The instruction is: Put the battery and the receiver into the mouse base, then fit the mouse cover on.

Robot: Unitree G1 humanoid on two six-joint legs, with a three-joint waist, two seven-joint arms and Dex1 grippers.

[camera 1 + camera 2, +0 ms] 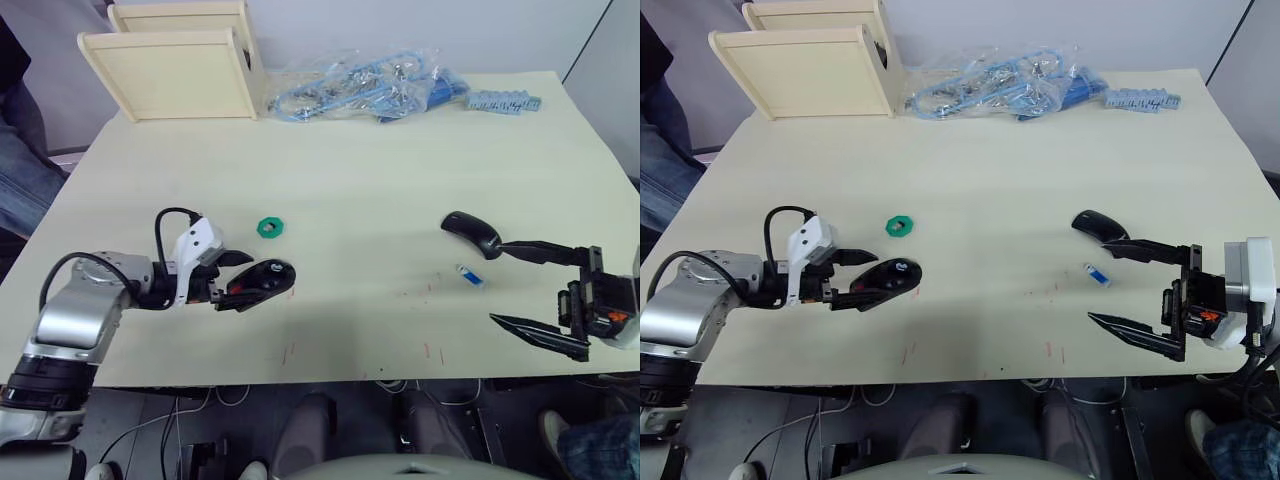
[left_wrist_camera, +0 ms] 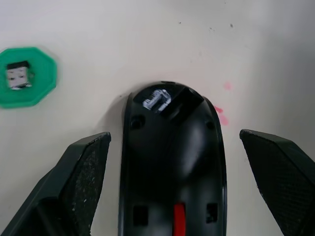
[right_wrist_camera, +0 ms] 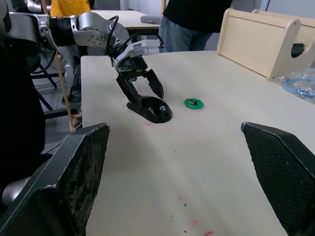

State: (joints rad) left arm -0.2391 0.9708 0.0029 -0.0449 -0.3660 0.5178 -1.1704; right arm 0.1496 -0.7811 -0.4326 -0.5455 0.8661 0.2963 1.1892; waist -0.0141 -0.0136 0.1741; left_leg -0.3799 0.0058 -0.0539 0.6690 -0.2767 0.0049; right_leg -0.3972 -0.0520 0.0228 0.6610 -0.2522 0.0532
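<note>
Left tool (image 1: 243,281) fingers apart, straddling the near end of the base (image 1: 262,280); not clamped, gaps show on both sides. Right tool (image 1: 535,292) wide apart, holding nothing. Head views: cover (image 1: 472,232) lies just beyond the right tool's upper finger, near its tip. Battery (image 1: 469,276) sits on the bench (image 1: 380,160) just off the right tool's fingertips, toward the left tool, not touched. Green ring (image 1: 271,228) lies just past the left tool, beyond the base. Wooden boxes (image 1: 175,60) and a bag of blue parts (image 1: 360,85) are far off at the back edge.

Left wrist view: base sits between the two fingers (image 2: 74,182), open hollow up, red part (image 2: 179,219) at the near end, small clear bit at the far end. Ring (image 2: 24,76) holds the receiver (image 2: 18,76) in its middle, off past one fingertip.

Right wrist view: both fingers (image 3: 64,172) spread far, bare bench between them; across the bench, the left tool (image 3: 147,91) hovers over the base (image 3: 150,108), ring (image 3: 194,103) beside it. A person stands behind.

Risks, as judgement: the base looks unclamped, so pressing the battery in could slide it. The battery is small and round; a wide pinch could roll it away. The receiver is tiny and seated in the ring, so the ring may lift with it.
</note>
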